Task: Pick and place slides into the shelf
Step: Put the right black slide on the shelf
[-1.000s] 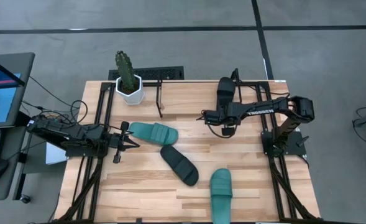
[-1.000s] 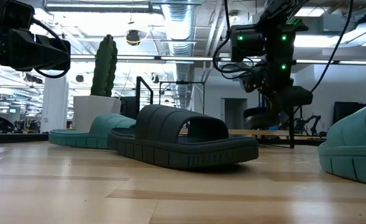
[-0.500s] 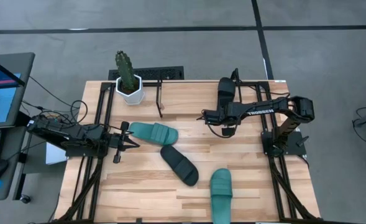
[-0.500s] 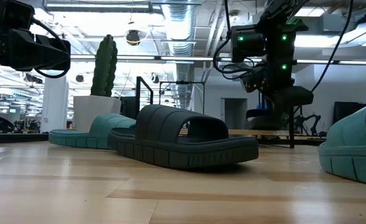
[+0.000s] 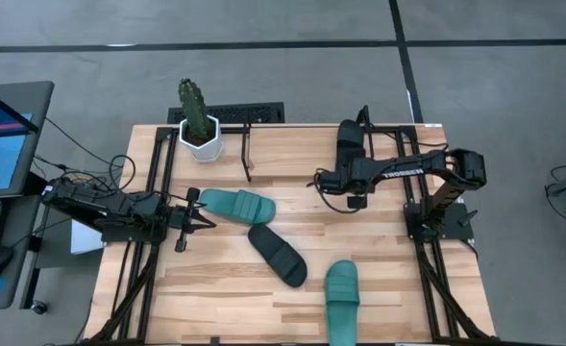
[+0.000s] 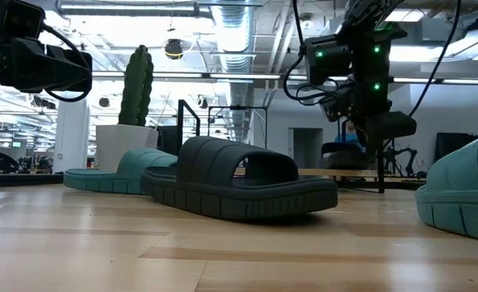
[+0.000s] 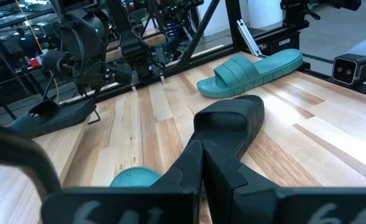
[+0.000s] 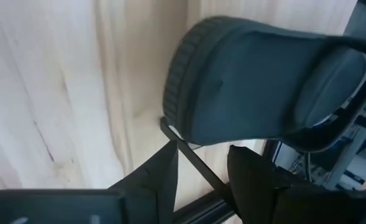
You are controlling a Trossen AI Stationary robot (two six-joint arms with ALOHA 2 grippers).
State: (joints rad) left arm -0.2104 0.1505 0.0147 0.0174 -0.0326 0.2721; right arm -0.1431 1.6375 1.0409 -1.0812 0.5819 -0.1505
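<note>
Lying just beyond the right tool (image 8: pixel 201 163): black slide (image 8: pixel 257 74) on shelf (image 8: pixel 192 158).

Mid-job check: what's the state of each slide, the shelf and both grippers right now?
shelved black slide: resting on the shelf frame, not gripped.
shelf: standing, holds one slide.
left teal slide: flat on table, strap up.
middle black slide: flat on table, strap up.
front teal slide: flat on table, strap up.
right gripper: open, empty, beside shelved black slide.
left gripper: shut, empty.
</note>
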